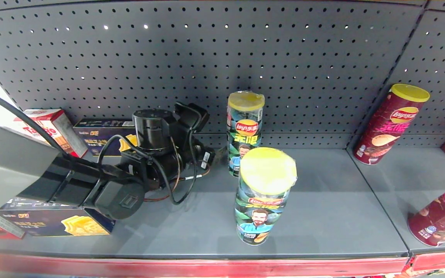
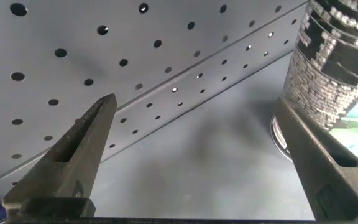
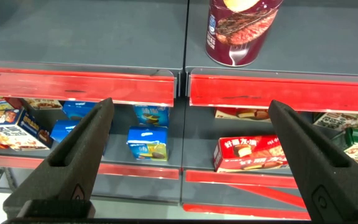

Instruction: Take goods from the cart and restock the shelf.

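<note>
Two green chip canisters with yellow lids stand upright on the grey shelf (image 1: 334,216), one at the back (image 1: 245,131) and one nearer the front edge (image 1: 264,200). My left arm (image 1: 153,150) lies low over the shelf, left of the back canister. My left gripper (image 2: 194,106) is open with nothing between its fingers, facing the pegboard, and the back canister (image 2: 340,68) stands just outside one finger (image 2: 322,162). My right gripper (image 3: 190,106) is open and empty, out in front of the red shelf edges (image 3: 79,84).
Dark red canisters stand on the right shelf section (image 1: 392,123), (image 1: 442,216), one also in the right wrist view (image 3: 244,28). Boxes sit at the left: a red-white one (image 1: 50,129), a dark blue one (image 1: 102,135) and a front one (image 1: 52,222). Lower shelves hold snack boxes (image 3: 253,152).
</note>
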Robot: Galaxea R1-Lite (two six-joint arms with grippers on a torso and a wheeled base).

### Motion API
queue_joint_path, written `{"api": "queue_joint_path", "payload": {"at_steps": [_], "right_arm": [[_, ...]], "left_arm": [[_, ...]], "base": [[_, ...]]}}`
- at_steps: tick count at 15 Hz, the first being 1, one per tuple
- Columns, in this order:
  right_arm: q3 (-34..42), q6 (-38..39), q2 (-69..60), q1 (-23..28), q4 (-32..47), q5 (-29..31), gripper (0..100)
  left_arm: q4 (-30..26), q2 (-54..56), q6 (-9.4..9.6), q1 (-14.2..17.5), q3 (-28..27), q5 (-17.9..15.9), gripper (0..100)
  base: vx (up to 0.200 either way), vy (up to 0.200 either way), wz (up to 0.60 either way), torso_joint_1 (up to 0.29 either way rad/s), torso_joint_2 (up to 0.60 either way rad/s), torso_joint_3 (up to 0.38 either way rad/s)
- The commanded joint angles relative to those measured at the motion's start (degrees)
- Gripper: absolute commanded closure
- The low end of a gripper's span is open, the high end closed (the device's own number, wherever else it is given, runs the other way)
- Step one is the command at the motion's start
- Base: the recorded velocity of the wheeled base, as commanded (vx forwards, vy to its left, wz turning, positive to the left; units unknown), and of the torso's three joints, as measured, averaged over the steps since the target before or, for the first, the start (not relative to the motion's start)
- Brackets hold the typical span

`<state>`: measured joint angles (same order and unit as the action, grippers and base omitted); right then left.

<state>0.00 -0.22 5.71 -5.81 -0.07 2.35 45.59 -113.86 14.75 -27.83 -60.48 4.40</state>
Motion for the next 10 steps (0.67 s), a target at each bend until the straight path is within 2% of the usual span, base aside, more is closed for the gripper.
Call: {"api": "queue_joint_path", "payload": {"at_steps": [1,5,7,10], "right_arm": [[0.0,0.0,0.1,-0.1,0.0,0.0,0],[0.0,0.0,0.1,0.0,0.0,0.0,0],[0.0,0.0,0.1,0.0,0.0,0.0,0],[0.0,0.0,0.1,-0.1,0.0,0.0,0]], "left_arm": [[0.1,1.6,-0.25,0.1,0.4,0.9,0],[-1.0,10.1,0.19,0.8,4.1,2.8,0],[-2.4,16.2,0.19,1.2,8.1,2.9,0],[-1.1,22.3,-0.07,1.2,14.2,2.7,0]], "base": [[0.000,0.000,0.00,0.000,0.00,0.000],[0.000,0.000,0.00,0.000,0.00,0.000],[0.000,0.000,0.00,0.000,0.00,0.000],[0.000,0.000,0.00,0.000,0.00,0.000]]}}
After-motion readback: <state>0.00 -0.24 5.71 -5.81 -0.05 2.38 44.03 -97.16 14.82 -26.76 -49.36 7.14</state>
